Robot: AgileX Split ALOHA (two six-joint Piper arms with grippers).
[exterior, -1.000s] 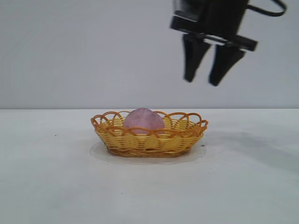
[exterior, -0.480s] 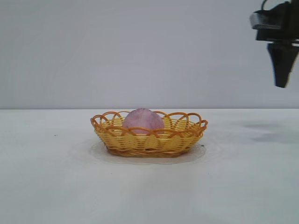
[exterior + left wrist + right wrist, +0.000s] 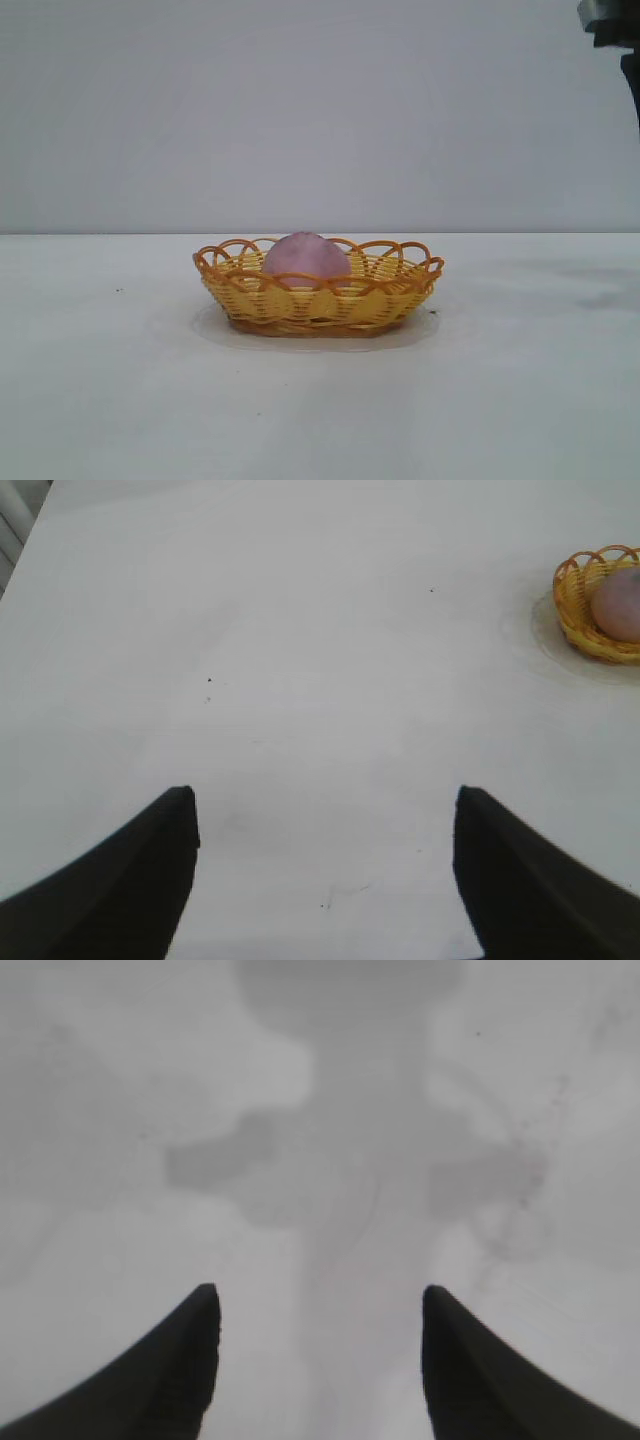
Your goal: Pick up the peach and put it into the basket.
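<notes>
The peach (image 3: 306, 257) sits inside the basket (image 3: 320, 300), seated low against the weave with its crown above the orange scalloped rim. The basket stands on the bench (image 3: 120, 400) about midway between its side edges in the exterior view. By this evidence the placement is judged complete.

Risks from here are judged low. The peach is rounded and rides above the shallow rim, so a knock to the basket could roll it out; only an arm passing back across the basket would cause that. The basket looks light and would slide on the smooth bench if clipped.

Right gripper (image 3: 320, 1360): raised high at the far right edge of the exterior view, only a sliver showing, well clear of the basket. Its wrist view looks down on bare bench and shadow; the fingers (image 3: 180, 1380) stand spread apart, released, nothing between them.

Left gripper (image 3: 325, 875): not visible in the exterior view. Its wrist view shows it over open bench, well apart from the basket (image 3: 598, 605), with the peach (image 3: 620, 604) seen inside it. Its fingers (image 3: 130, 890) are likewise spread and hold nothing. It appears parked.
</notes>
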